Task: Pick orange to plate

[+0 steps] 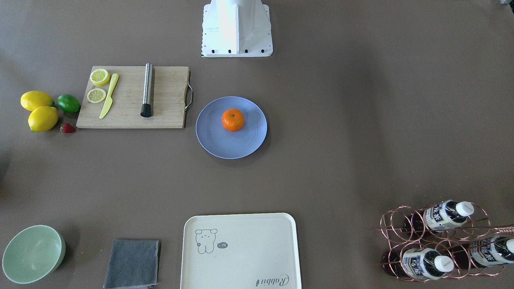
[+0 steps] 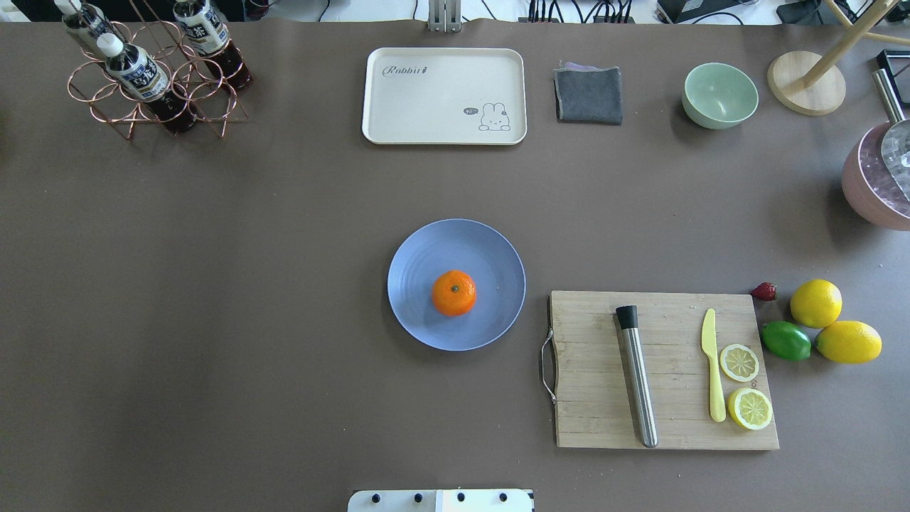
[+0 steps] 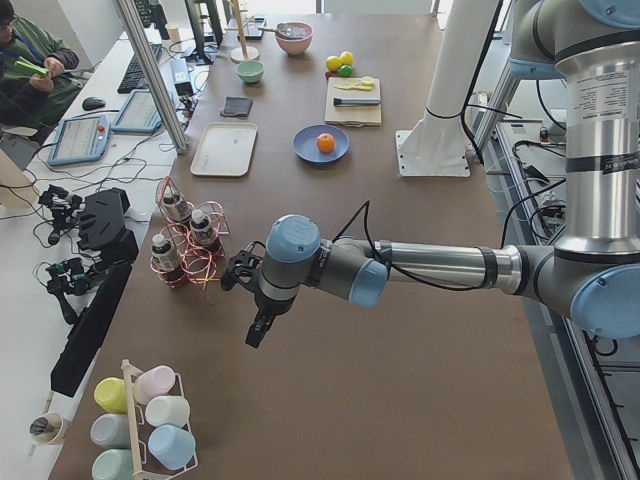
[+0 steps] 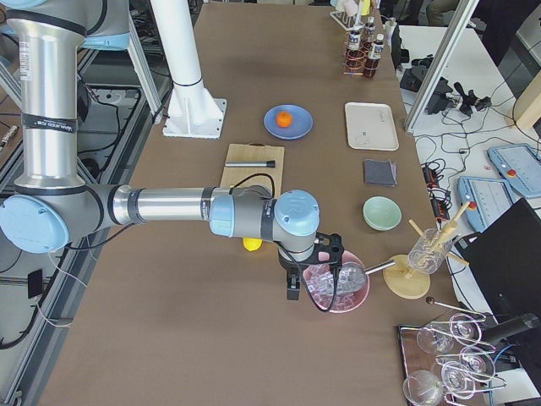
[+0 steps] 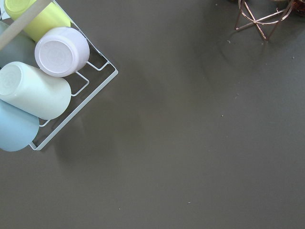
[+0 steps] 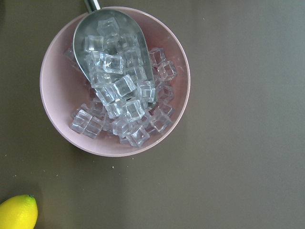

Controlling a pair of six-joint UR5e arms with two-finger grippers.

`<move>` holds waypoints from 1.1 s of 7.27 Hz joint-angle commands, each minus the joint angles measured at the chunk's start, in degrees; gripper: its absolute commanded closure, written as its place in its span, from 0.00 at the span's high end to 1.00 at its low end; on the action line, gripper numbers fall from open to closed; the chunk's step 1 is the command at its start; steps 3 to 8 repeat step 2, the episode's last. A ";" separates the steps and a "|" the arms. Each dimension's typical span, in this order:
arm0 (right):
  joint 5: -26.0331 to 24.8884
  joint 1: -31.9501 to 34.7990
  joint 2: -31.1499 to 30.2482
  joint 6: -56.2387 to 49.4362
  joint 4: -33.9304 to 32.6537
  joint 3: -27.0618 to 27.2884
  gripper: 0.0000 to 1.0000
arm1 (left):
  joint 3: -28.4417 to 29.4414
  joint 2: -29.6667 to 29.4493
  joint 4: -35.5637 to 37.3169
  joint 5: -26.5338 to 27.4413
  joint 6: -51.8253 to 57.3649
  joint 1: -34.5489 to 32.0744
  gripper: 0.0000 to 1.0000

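Exterior left view: the left gripper (image 3: 257,335) hangs over bare table at lower centre-left, pointing down. I cannot tell from here whether its jaws are apart or together. Beyond it, going up the frame, come the copper bottle rack (image 3: 190,250), then the cream tray (image 3: 224,150) and, side by side with it, the plate (image 3: 306,152) near top centre. The orange (image 3: 325,143) sits on the plate, close to its middle.

In the exterior right view the right gripper (image 4: 292,290) hangs at lower centre, by the rim of the pink ice bowl (image 4: 338,292). Its jaws cannot be read either. The cutting board (image 4: 254,165) lies between it and the plate farther up the frame.

The two arms stand well apart from the fruit, at opposite ends of the table, and neither is clearly nearer. The orange is round, so it has no long axis to line up with. As it lies, the placing looks done, and no reach seems called for.
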 commanded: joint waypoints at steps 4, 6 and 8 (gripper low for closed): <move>0.00 0.00 -0.02 -0.02 -0.02 -0.10 1.00 | 0.04 -0.01 -0.17 0.09 0.24 0.00 0.98; 0.00 0.00 -0.02 -0.02 -0.02 -0.10 1.00 | 0.04 -0.01 -0.17 0.09 0.24 0.00 0.98; 0.00 0.00 -0.02 -0.02 -0.02 -0.10 1.00 | 0.04 -0.01 -0.17 0.09 0.24 0.00 0.98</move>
